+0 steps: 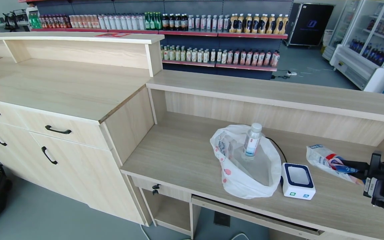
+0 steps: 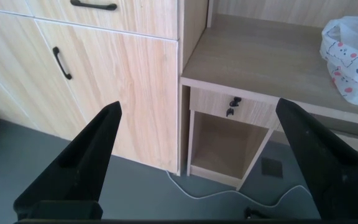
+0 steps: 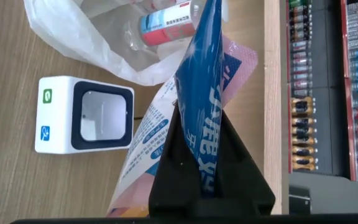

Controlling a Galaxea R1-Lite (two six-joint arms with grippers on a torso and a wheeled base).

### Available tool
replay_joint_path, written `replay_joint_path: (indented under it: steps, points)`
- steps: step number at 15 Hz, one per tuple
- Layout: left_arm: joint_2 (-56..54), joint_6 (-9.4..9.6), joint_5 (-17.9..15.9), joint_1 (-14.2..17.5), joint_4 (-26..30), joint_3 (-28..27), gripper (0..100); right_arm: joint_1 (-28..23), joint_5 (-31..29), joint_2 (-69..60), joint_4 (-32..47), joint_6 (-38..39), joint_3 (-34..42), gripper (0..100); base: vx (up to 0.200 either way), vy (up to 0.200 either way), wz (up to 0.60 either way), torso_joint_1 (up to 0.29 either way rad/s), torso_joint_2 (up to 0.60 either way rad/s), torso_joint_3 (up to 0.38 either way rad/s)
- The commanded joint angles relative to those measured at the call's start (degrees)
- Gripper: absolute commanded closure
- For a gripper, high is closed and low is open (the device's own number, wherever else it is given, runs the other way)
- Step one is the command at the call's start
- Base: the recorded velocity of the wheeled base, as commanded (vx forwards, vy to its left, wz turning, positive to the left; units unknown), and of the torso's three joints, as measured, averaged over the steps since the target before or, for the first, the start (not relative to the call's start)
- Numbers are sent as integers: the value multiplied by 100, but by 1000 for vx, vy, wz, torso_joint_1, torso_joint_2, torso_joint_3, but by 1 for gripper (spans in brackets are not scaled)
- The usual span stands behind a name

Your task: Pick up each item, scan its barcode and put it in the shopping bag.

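Slipping of the snack packet (image 1: 323,159) is the first danger: the right gripper (image 3: 194,121) has its fingers pressed together on only a thin edge of it, and the rest of the soft packet hangs loose near the counter (image 1: 185,153), on the robot's right side of the scanner (image 1: 298,180). If the arm swings fast, the film may slide out of the pinch. The second danger is a failed scan. The packet bends and I cannot tell where its barcode is, so a code turned away from the scanner window, or wrinkled foil, would probably not be read. The shopping bag (image 1: 242,186) lies just beside the scanner on its other side, with a water bottle (image 1: 252,140) standing upright inside, so a low pass could knock the bottle over or fold the bag's mouth shut. The left gripper (image 2: 199,103), fingers wide apart and holding nothing, hangs over the floor in front of the cabinet (image 2: 123,74), so from there it cannot help to keep the bag open.
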Motion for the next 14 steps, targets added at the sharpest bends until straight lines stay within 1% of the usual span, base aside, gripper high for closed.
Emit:
replay_joint_path:
  steps: [1,5,8,14]
  points:
    - [-2,-1,1,-1,4,0,0,-56,-4,220,-2,-126,-31,100,0,0,0,0,0,0]
    - [-2,-1,1,-1,4,0,0,-109,-4,466,-2,-398,-101,100,0,0,0,0,0,0]
    - [-2,-1,1,-1,4,0,0,-100,-13,756,-11,-556,-339,100,0,0,0,0,0,0]
    - [-2,-1,1,-1,4,0,0,5,-13,1204,-20,-591,-523,100,0,0,0,0,0,0]
